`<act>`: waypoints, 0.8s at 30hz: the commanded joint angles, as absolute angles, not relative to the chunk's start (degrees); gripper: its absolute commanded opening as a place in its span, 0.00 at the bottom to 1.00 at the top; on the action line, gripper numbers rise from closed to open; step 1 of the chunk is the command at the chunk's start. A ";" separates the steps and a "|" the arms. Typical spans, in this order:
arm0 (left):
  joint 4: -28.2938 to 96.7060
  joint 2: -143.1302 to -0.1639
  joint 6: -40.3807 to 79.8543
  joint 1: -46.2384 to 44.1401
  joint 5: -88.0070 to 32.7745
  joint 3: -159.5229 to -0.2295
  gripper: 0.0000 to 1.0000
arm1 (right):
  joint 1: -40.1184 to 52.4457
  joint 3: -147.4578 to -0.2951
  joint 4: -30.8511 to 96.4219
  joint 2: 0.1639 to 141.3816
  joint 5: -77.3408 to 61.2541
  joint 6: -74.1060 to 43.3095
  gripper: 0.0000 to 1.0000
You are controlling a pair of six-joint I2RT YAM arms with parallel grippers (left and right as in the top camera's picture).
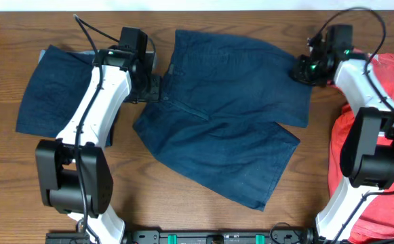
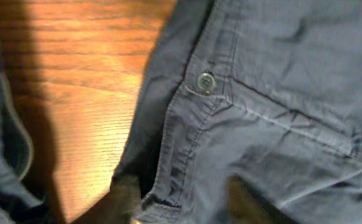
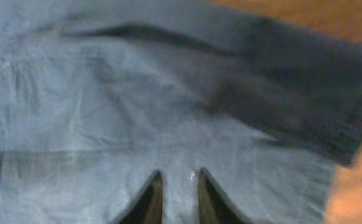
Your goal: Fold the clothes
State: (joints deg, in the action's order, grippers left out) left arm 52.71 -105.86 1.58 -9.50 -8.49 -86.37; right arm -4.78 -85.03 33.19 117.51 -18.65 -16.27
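Step in hand, as judged: grips are being set up for the first fold of the shorts (image 1: pixel 224 115).

- The shorts are lying spread flat in the middle of the worktop (image 1: pixel 7 196). The waistband (image 1: pixel 174 54) is turned toward the left arm, the legs toward the right.
- The left hand (image 1: pixel 153 87) is being held at the waistband, by the fly. In the wrist view its fingers (image 2: pixel 121 202) are seen astride the placket edge below the button (image 2: pixel 205 81). The jaws are standing part open, with nothing clamped as far as can be judged.
- The right hand (image 1: pixel 302 70) is being held at the far corner of the upper leg hem. Its jaws are nearly together, with a strip of cloth showing in the narrow gap. Whether cloth is being pinched cannot be told.
- A second navy garment (image 1: pixel 51 95) is lying flat beside the left arm, and a red cloth (image 1: pixel 386 149) is lying at the right edge. Neither is being handled.

Next move, judged:
- A firm pinch is needed at both ends.
- The far edge then needs to be lifted and carried toward the near edge, so that one leg is laid on the other.
- The hands should be moved in step and the cloth kept taut between them.
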 commanded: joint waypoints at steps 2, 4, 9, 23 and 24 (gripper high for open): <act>53.52 -108.25 -0.56 -9.34 -9.82 -85.41 0.36 | -2.96 -81.95 32.80 117.93 -24.08 -20.12 0.07; 53.69 -109.19 -0.62 -9.30 -9.82 -85.34 0.36 | -2.48 -82.41 36.64 117.12 -26.00 -13.96 0.10; 53.69 -112.12 -0.64 -9.34 -9.85 -85.34 0.38 | -1.02 -82.50 49.80 110.74 -25.76 -0.38 0.30; 57.98 -113.67 -0.91 -9.34 -9.85 -85.34 0.39 | 1.19 -70.52 61.47 105.86 -11.57 -8.12 0.50; 58.46 -113.67 -1.17 -9.34 -9.85 -85.34 0.39 | 1.15 -68.84 60.16 105.86 -11.53 -8.10 0.50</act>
State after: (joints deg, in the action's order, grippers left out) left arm 57.39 -113.75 -0.08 -9.50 -9.10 -85.82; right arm 1.26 -72.66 61.54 105.27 -13.98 -6.28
